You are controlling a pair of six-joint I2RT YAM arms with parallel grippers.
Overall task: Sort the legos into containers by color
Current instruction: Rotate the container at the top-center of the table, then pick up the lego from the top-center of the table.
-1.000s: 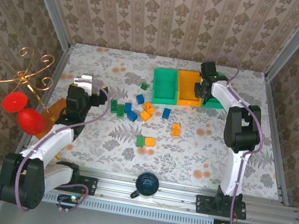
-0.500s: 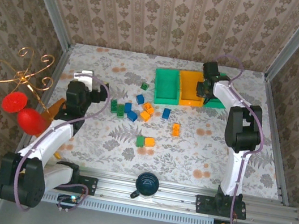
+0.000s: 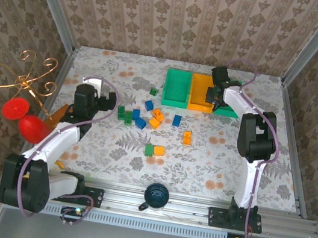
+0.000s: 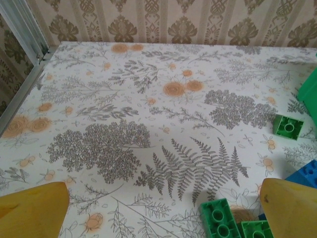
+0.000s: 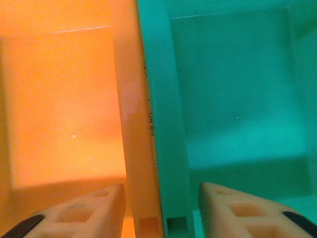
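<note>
Right gripper (image 5: 159, 198), jaws parted, apparently empty, straddles the mid-frame wall of the orange rectangular plastic bin (image 5: 59, 99): lift straight up. Left gripper (image 4: 163, 206) gapes wide.

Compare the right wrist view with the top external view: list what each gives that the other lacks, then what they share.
Right wrist: the right end effector straddling the adjoining walls of the orange bin and a green bin, one fingertip inside each. Top external: loose legos mid-table, a second green bin left of the orange one, the dark cup, the open left end effector. Both: the orange bin, the green bin beside it and the right end effector over them.
</note>
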